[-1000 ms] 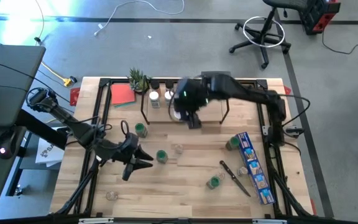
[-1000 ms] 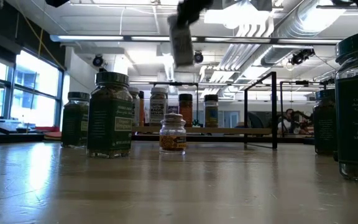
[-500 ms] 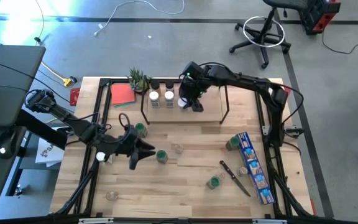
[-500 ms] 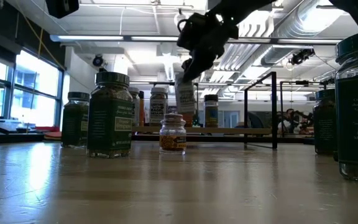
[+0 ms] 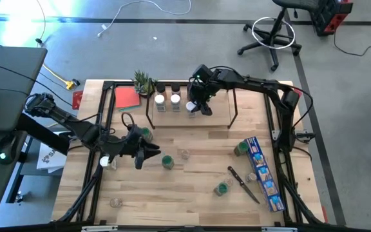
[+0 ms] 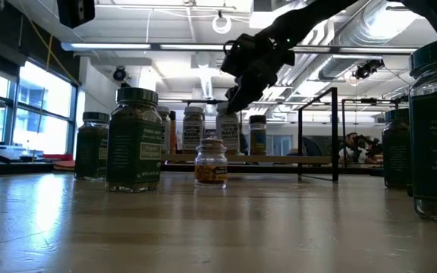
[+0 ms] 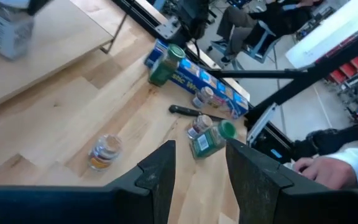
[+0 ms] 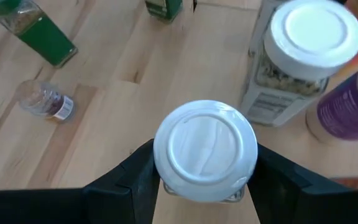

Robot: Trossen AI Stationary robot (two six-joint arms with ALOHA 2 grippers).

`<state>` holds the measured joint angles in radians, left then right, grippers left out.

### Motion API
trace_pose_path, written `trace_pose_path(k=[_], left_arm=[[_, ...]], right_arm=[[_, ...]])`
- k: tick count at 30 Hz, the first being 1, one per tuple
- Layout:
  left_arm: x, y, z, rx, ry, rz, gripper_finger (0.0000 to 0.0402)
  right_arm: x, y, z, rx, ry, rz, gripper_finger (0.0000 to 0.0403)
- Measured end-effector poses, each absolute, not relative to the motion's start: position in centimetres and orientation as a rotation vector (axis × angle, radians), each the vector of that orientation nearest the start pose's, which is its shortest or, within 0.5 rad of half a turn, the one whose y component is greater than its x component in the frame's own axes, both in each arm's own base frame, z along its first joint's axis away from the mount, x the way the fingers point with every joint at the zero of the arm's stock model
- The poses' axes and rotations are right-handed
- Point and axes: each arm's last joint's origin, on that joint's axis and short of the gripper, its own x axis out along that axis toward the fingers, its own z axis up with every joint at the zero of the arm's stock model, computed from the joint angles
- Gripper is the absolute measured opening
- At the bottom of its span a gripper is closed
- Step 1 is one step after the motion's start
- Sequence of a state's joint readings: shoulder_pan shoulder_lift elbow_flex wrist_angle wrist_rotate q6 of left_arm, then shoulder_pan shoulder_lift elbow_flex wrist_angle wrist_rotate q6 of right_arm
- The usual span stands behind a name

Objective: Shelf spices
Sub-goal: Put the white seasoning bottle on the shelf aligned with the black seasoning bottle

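The shelf stands along the tabletop's far edge, already carrying 2 white-capped jars toward its left end. Over it, the right gripper pinches a third white-capped jar by its sides, jaws partly spread. Seat it flat beside its neighbours before letting go. The left gripper, half open and empty, hovers near a green-capped jar mid-table.

On the table we count four green-capped jars, four small clear jars, one blue box and one black-handled utensil. On the shelf we count three white-capped jars; further jars behind them have black caps. One potted plant and one red pad complete our tally.
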<state>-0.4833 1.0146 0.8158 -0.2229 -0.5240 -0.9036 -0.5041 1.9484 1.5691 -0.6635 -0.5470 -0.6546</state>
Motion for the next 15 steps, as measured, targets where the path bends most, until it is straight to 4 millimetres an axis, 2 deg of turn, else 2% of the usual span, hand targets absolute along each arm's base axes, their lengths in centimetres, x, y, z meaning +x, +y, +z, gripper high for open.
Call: trace_pose_path(k=[11,15], left_arm=[[19.82,-8.8,30.13,-0.697,0.321,0.189,0.0135],[19.82,-8.8,30.14,-0.698,0.321,0.189,0.0135]], right_arm=[[37.28,-18.94,23.3,-0.089,0.808,0.268,0.0189],[37.29,-19.07,23.29,-0.078,0.833,0.215,0.0229]])
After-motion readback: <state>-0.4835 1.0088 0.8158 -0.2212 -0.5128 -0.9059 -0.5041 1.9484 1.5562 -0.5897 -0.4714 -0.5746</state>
